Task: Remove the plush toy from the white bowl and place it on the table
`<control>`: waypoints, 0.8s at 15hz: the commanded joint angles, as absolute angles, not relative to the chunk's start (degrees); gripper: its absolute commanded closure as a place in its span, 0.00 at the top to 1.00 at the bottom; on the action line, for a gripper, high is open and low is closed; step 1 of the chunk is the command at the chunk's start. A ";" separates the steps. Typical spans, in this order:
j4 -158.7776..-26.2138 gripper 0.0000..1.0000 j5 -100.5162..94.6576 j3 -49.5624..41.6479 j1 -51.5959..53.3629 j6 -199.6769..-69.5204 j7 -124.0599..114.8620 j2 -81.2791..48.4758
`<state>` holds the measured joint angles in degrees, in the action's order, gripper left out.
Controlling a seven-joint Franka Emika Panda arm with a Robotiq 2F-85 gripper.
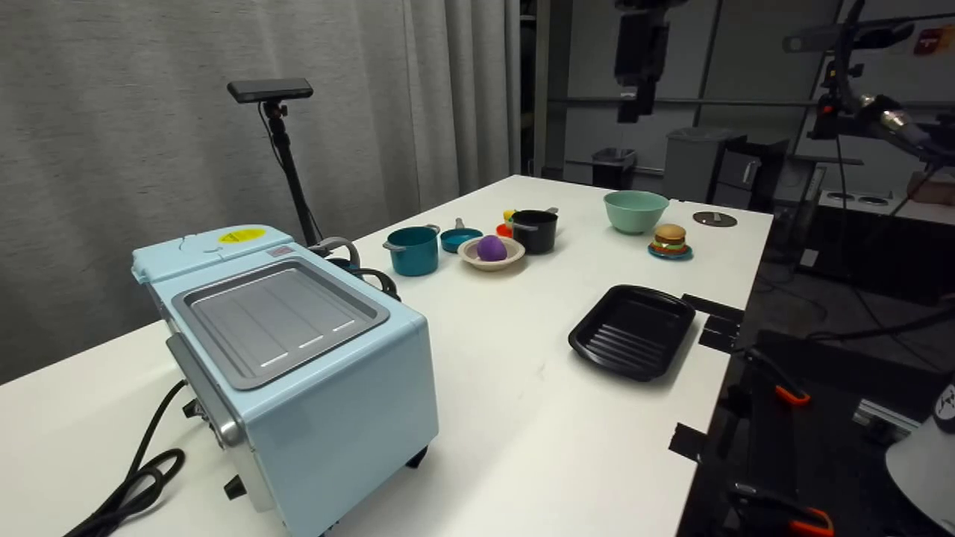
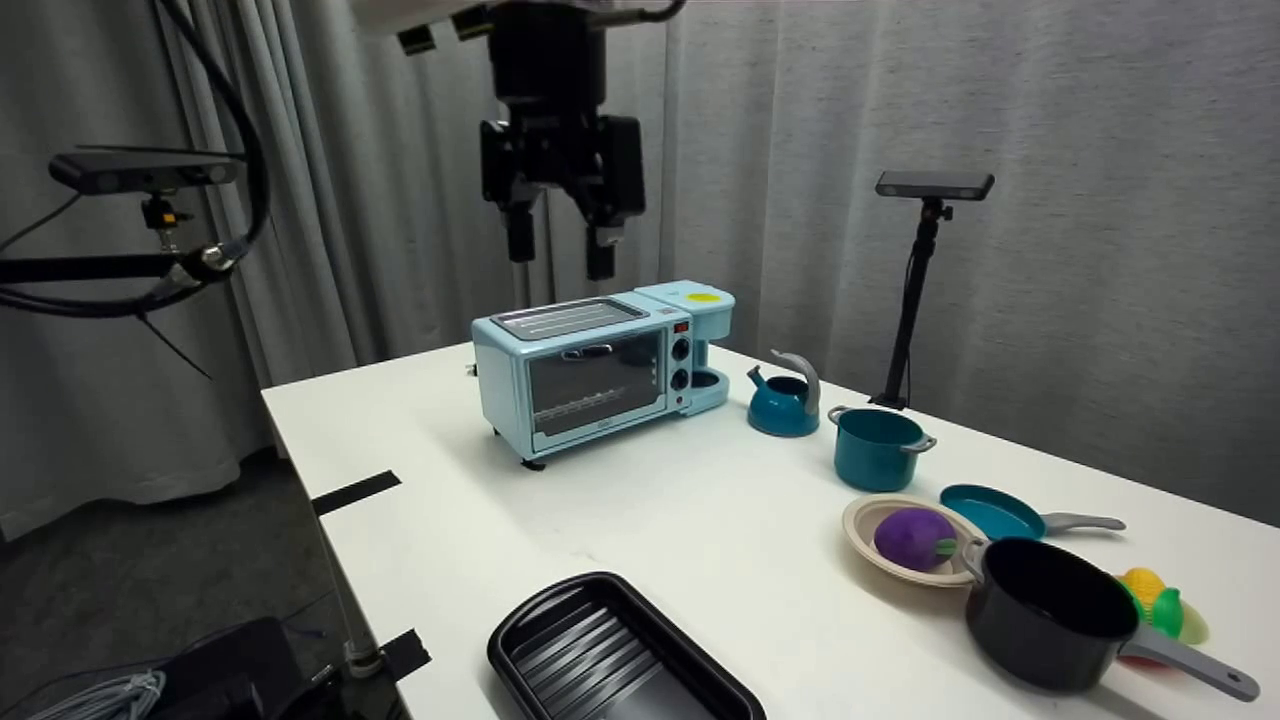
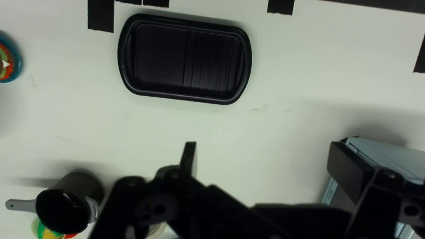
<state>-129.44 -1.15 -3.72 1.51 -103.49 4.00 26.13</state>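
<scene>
Your claw (image 2: pixel 560 248) hangs high in the air, its two fingers spread wide apart. Below it is the long white table (image 2: pixel 740 590). You can see the blue oven (image 2: pixel 600 390) below the claw, off to its right in the wrist view (one finger hides part of it there). The black tray (image 3: pixel 186 59) lies lower than the claw too, up ahead of its fingers in that view. The black pot (image 3: pixel 71 202) stands down to the claw's left there. The white bowl (image 2: pixel 863 525) is just beside that pot, well away from your claw. Your purple plush toy (image 2: pixel 910 538) sits in that bowl, lower than the claw and well apart from it.
</scene>
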 commanded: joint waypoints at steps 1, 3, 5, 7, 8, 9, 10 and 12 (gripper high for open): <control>-121.93 1.00 1.81 -5.07 0.35 -108.83 4.93 15.11; -118.84 1.00 2.77 -5.84 -0.58 -112.66 5.28 9.67; -115.69 1.00 4.05 -6.41 -1.50 -115.97 5.24 4.23; -112.07 1.00 5.20 -6.79 -2.70 -118.47 4.92 -1.28; -110.40 1.00 5.66 -6.96 -3.35 -119.48 4.92 -3.84; -108.63 1.00 6.05 -7.08 -4.04 -120.31 4.84 -6.46; -106.80 1.00 6.41 -7.13 -4.74 -120.92 4.65 -9.06; -103.25 1.00 7.00 -7.12 -6.16 -122.03 4.09 -14.18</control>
<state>-110.60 4.96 -7.03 -4.29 -121.49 3.99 -6.19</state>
